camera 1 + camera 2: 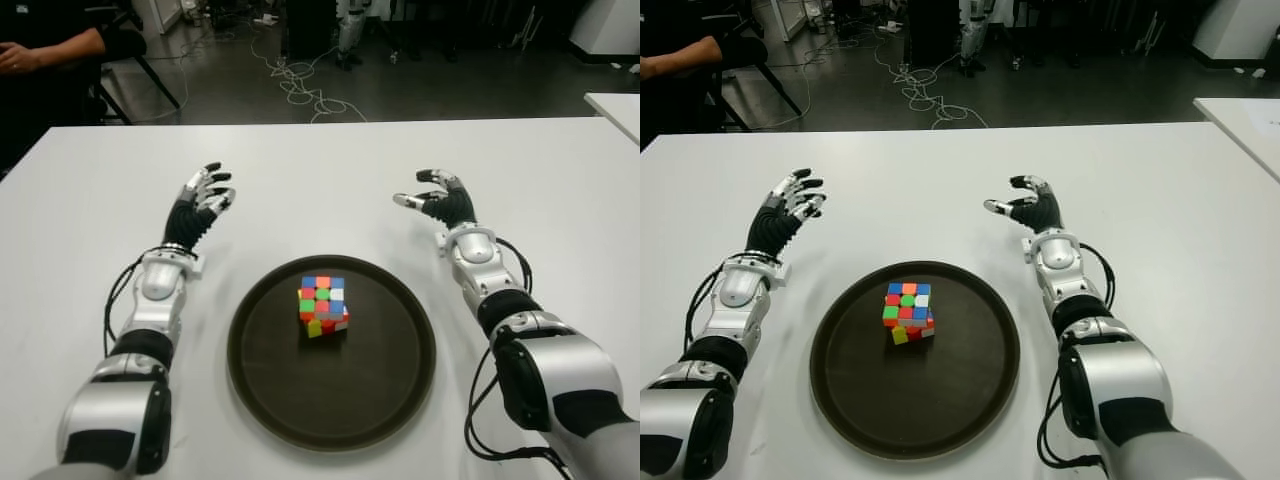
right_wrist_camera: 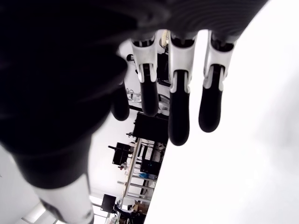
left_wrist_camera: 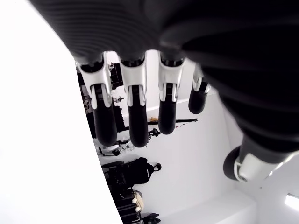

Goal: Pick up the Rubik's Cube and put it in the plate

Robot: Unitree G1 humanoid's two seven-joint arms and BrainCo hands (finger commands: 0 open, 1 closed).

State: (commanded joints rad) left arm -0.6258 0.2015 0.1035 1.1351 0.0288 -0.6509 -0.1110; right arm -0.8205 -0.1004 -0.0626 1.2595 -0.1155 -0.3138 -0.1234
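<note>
The Rubik's Cube (image 1: 322,305) sits on the round dark plate (image 1: 270,370), slightly back of its middle, with its layers a bit twisted. My left hand (image 1: 203,197) shows over the white table to the far left of the plate, fingers spread and holding nothing. My right hand (image 1: 437,197) shows to the far right of the plate, fingers relaxed and empty. In the left wrist view the fingers (image 3: 133,116) hang straight with nothing between them; the right wrist view shows its fingers (image 2: 179,112) the same way. Neither hand touches the cube.
The white table (image 1: 320,170) runs wide on all sides of the plate. A person's arm (image 1: 50,50) shows at the far left beyond the table. Cables (image 1: 300,85) lie on the dark floor behind, and another white table corner (image 1: 615,105) stands at the right.
</note>
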